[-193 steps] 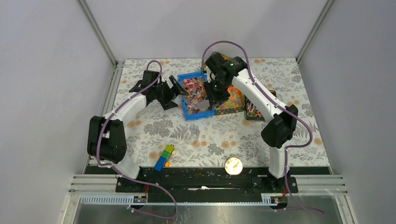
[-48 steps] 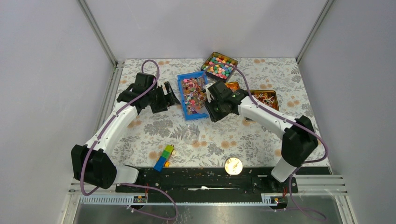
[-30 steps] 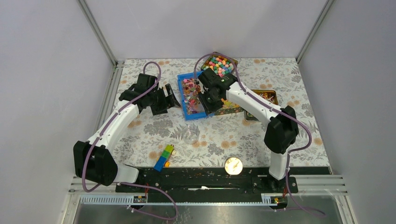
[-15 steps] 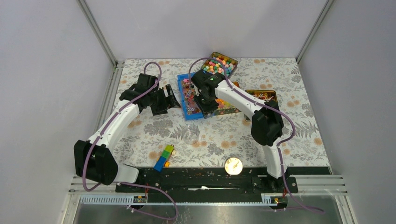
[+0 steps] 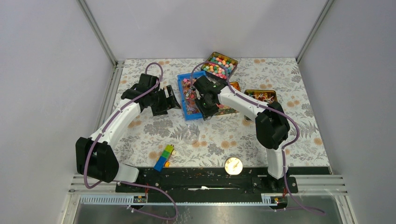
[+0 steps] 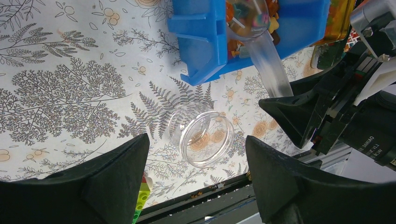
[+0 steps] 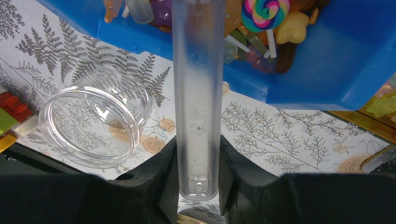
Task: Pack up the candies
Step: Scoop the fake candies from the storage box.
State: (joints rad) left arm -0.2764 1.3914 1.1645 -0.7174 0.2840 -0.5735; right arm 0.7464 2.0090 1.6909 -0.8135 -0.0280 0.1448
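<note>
The candies (image 5: 189,89) fill a blue bin (image 5: 185,78) at mid table: small mixed sweets, among them a swirl lollipop (image 7: 264,11). My right gripper (image 5: 206,106) is shut on the handle of a clear plastic scoop (image 7: 196,93), whose bowl (image 6: 248,17) lies among the candies at the bin's near end. A clear jar (image 5: 190,134) stands upright on the cloth in front of the bin, empty, also visible as jar (image 7: 93,125). My left gripper (image 5: 174,100) hangs open just left of the bin, nothing between its fingers, the jar (image 6: 206,145) below it.
At the back stands a tin of coloured balls (image 5: 218,64), and two more tins (image 5: 261,97) sit right of the bin. A stack of toy bricks (image 5: 163,157) and a round gold lid (image 5: 233,165) lie near the front edge.
My right arm has come down and its gripper, still shut on the scoop, has shifted towards the bin's near end. The left arm has drawn back towards the front left.
</note>
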